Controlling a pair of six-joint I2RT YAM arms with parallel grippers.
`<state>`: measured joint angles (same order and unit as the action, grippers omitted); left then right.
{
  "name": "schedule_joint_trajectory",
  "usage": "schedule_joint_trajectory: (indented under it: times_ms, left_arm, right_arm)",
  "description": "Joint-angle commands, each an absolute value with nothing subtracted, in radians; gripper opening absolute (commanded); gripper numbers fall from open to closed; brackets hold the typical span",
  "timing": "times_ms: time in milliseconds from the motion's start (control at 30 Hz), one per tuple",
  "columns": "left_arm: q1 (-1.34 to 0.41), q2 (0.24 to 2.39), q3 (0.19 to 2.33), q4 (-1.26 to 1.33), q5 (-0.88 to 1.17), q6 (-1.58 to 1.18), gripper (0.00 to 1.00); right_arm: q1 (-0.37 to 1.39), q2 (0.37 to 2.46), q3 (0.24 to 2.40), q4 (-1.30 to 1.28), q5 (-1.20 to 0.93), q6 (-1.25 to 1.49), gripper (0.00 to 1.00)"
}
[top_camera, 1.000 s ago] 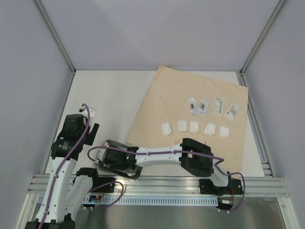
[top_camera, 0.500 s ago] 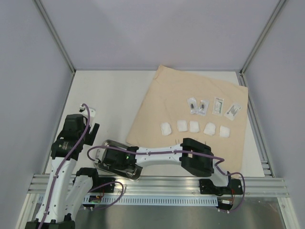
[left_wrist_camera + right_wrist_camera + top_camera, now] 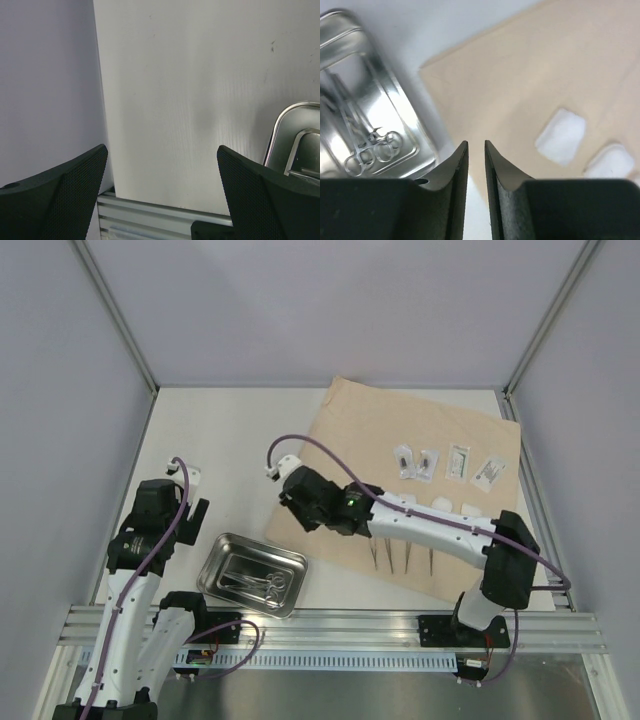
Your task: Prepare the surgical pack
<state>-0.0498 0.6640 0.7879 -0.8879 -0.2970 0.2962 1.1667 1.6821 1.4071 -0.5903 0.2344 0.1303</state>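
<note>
Non-task stuff I see from here: white tabletop, matte, with a couple of small dark specks showing in the left wrist view. Pale lavender-grey enclosure panels stand on three sides: back panel, left panel, right panel. Aluminium struts sit where the panels meet, left strut and right strut, both running down to the table's far corners. A slotted aluminium extrusion rail runs along the near edge, touching the tabletop. Nearer than that in the top view I see a brushed grey metal sheet. The left panel meets the tabletop at a straight seam in the left wrist view.
</note>
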Motion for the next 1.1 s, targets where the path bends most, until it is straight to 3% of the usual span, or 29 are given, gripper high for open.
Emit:
schedule_joint_trajectory:
  times_ms: [0, 333, 700, 1067]
  left_arm:
    - [-0.041, 0.658, 0.796, -0.885, -0.287, 0.290, 1.00]
    - [-0.041, 0.660, 0.773, -0.894, -0.227, 0.305, 1.00]
    - [-0.041, 0.673, 0.750, -0.884, -0.169, 0.347, 1.00]
    - [-0.044, 0.747, 0.896, -0.960, 0.342, 0.488, 1.00]
  right_arm:
    - [1.082, 1.616, 1.309, -0.710, 0.281, 0.302, 0.22]
    - [0.816, 1.471, 1.003, -0.700, 0.144, 0.465, 0.22]
    - [0.742, 1.509, 0.893, -0.637, 0.124, 0.477, 0.17]
    - [0.716, 1.578, 0.859, -0.565, 0.086, 0.466, 0.16]
